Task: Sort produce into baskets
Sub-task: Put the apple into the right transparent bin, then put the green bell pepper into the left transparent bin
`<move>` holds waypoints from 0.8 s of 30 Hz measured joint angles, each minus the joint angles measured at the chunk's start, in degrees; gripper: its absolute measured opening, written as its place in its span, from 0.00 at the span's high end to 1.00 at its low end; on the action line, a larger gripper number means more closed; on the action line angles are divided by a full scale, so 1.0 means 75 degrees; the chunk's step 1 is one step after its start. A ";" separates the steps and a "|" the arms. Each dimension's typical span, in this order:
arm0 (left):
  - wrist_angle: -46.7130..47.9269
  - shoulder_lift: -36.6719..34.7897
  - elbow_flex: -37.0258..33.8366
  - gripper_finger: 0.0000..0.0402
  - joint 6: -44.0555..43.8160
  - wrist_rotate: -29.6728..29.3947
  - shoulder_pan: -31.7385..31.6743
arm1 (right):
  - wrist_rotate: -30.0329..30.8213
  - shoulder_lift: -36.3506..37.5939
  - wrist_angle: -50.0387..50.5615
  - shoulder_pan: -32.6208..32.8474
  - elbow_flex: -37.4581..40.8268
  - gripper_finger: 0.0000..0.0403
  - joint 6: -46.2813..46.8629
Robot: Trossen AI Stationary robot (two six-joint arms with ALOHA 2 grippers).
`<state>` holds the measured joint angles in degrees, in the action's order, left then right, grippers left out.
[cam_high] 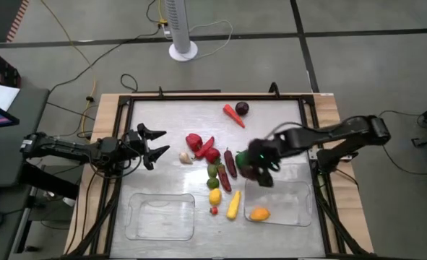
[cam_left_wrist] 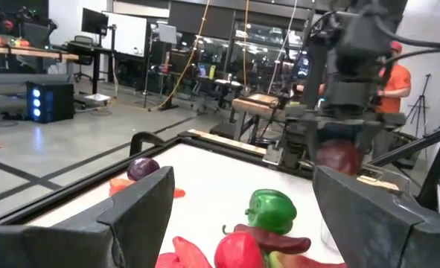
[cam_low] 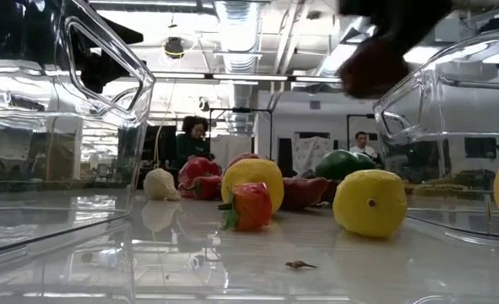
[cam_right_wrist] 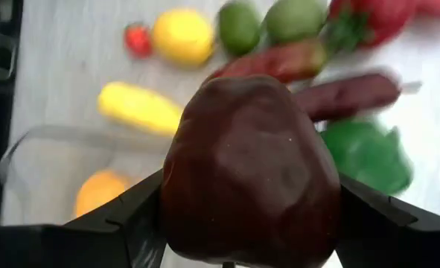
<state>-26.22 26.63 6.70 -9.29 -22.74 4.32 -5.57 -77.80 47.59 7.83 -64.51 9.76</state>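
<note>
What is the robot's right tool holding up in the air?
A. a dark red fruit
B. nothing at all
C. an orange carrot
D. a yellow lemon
A: the right wrist view shows the right tool with its two fingers pressed against the sides of a dark red fruit, and the overhead view shows it carried at the edge of the right-hand basket.

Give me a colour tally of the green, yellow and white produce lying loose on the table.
Green: 3, a glossy bell pepper and two small round fruits.
Yellow: 2, a round lemon and a long squash.
White: 1, a garlic bulb.
Total: 6.
Right gripper's dark red fruit excluded.
</note>
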 joint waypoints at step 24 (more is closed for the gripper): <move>-0.0046 -0.0001 0.0000 0.24 0.0083 -0.0058 -0.0003 | 0.0955 0.0208 0.0876 0.0584 -0.0207 0.06 0.1084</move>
<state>-26.57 26.62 6.70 -8.67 -23.18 4.29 1.59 -76.23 54.16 12.21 -66.06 17.89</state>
